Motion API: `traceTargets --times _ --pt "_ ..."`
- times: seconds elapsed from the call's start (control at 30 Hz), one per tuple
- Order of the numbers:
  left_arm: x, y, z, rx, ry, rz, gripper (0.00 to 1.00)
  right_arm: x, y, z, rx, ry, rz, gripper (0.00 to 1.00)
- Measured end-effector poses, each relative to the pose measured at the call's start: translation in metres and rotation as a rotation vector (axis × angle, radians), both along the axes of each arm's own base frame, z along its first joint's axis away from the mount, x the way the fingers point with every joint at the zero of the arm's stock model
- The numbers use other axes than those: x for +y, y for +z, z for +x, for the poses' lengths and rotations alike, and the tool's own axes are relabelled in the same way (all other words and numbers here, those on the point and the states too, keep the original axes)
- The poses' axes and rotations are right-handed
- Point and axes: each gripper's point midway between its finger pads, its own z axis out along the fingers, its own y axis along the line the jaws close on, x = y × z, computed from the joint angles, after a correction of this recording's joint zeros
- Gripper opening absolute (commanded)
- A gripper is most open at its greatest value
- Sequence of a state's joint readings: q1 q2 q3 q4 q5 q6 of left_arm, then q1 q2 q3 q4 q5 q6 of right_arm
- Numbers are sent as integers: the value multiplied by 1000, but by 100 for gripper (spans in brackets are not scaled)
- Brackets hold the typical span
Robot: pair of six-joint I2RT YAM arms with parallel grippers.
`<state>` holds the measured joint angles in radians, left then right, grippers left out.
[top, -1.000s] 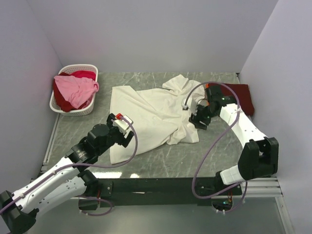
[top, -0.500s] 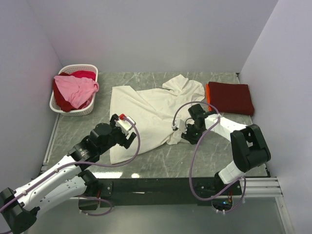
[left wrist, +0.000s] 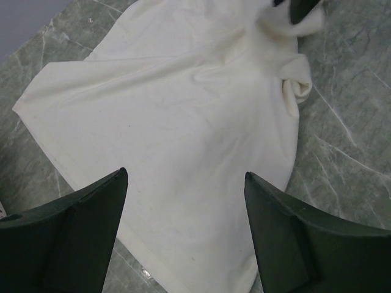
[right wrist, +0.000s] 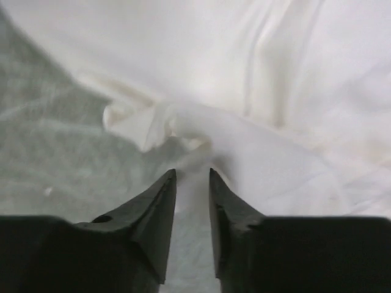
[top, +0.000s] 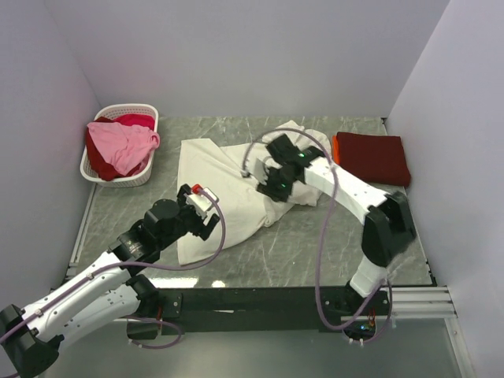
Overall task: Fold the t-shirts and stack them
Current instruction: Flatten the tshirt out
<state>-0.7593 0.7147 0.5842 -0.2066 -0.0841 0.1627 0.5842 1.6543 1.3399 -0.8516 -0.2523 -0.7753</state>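
Remote on the rig right now, fold and stack job. The cream shirt [top: 223,177] lies mid-worktop [top: 331,248], between the basket [top: 89,169] on the left and the folded dark red shirt [top: 376,157] on the right. The pink shirt [top: 122,146] and a red one [top: 135,120] are in the basket.

The right jaws are opening above the cream shirt, with no cloth between the fingertips [right wrist: 160,195], out over the garment's middle. The left jaws are spread wide, fingers [left wrist: 79,213] hovering above the near hem and gripping nothing.

Stuff I'm worried about:

- A thin pinch won't do here. If I pull much on one I reckon it slips out and the flap drops wherever.
- Nothing pins the shirt down. With the left jaws released above it, a sideways pull could drag the whole thing across the marble instead of creasing it.
- There's a rolled-up lump [right wrist: 137,125] right by the right fingertips, looks like a sleeve or the hem curled on itself. Fold over that and I'd bury a wad inside.
- The right arm's cable [top: 260,146] loops over the cloth. Looks snaggy if I sweep back.
- The right forearm [top: 346,193] runs near the dark red shirt's corner, so a careless swing might knock that neat fold apart.
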Motion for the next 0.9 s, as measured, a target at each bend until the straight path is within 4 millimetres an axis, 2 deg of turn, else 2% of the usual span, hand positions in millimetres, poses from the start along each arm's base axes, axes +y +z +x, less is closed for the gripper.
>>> traceTargets --times 0.07,0.13,0.17,0.27,0.37,0.43,0.53,0.63,0.73,0.9 --pt "0 1 0 -2 0 -2 82 25 10 22 -40 -19 9 56" --pt "1 2 0 -6 0 -6 82 47 8 49 -87 -89 9 63" --pt "1 3 -1 -8 0 -8 82 51 5 61 -104 -128 2 70" --pt "1 7 -2 -17 0 -17 83 43 -6 82 -107 -232 -7 82" --pt "1 8 -2 -22 -3 -22 83 23 3 89 -106 -256 23 87" --pt "0 8 -3 -19 -11 -23 83 3 17 83 -114 -213 56 88" --pt "-4 3 -4 -3 -31 -17 83 -31 36 59 -142 -58 94 89" --pt "-9 -6 -4 28 -49 2 82 -53 37 35 -158 117 90 87" --pt "-12 -14 -5 53 -63 17 82 -48 13 22 -123 259 96 81" --pt "-14 -13 -6 53 -75 12 83 -27 -25 15 -64 347 112 74"
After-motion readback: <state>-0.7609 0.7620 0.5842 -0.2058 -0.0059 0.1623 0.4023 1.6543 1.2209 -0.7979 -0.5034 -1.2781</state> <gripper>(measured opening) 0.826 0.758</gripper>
